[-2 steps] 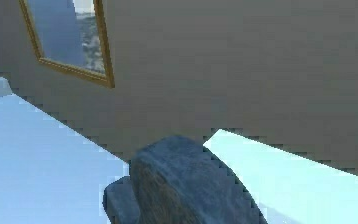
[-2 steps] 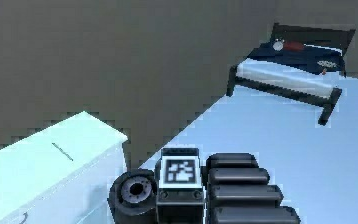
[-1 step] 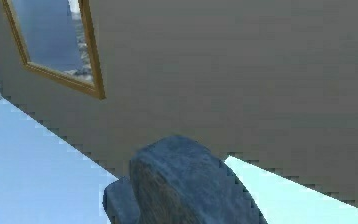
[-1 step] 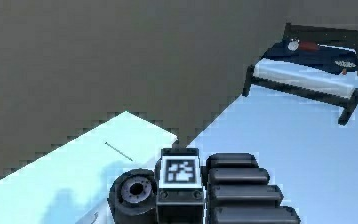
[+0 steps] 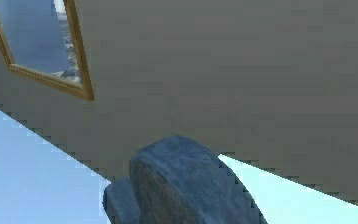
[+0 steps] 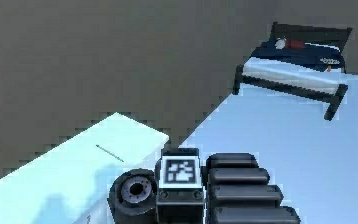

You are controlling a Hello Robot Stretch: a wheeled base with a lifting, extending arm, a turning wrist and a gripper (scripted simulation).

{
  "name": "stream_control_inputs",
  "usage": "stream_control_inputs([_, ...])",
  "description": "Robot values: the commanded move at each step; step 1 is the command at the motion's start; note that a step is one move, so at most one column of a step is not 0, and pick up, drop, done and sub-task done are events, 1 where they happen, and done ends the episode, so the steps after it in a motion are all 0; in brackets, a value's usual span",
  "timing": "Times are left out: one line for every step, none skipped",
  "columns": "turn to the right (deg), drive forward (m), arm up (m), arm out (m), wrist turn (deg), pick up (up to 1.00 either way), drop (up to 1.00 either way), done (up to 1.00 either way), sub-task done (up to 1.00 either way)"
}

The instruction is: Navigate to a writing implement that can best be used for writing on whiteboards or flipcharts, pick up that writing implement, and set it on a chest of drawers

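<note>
Jaws: state could not be told. Their far end could not be made out beside the dark round gripper body [image 6: 135, 195], so whether they held anything could not be told either.

Arm: dark, square-sectioned bar [image 6: 242, 190], low at the arm side view's bottom edge, with a white square bearing black marks [image 6: 179, 170] at its end.

Task's thing: a thin dark sliver [image 6: 109, 152] lay flat on a pale, flat-topped desk [image 6: 57, 180], near the gripper body. It was too small to confirm as a whiteboard marker, though its slender shape fitted one. Whether the desk had drawers could not be told.

Progress, as a judgement: if the sliver was the marker, the approach was largely done. No pick-up was in evidence, and placing it on a chest of drawers remained.

Other items:
- dark-framed bed with a white mattress and navy bedding [image 6: 292, 65], well apart on the pale blue floor [image 6: 277, 130]
- gold-framed picture [image 5: 42, 45] on a grey-brown wall [image 5: 237, 70]
- slate-blue, rounded, rough-surfaced mass [image 5: 187, 185], close at the forward view's bottom, kind not determinable
</note>
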Motion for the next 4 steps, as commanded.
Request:
stream_control_inputs([0.0,0.00,0.00,0.28,0.0,0.00,0.00,0.00,0.00])
stream_control_inputs([0.0,0.00,0.00,0.00,39.0,0.00,0.00,0.00,0.00])
stream_control_inputs([0.0,0.00,-0.28,0.00,0.0,0.00,0.00,0.00,0.00])
stream_control_inputs([0.0,0.00,0.00,0.00,0.0,0.00,1.00,0.00,0.00])
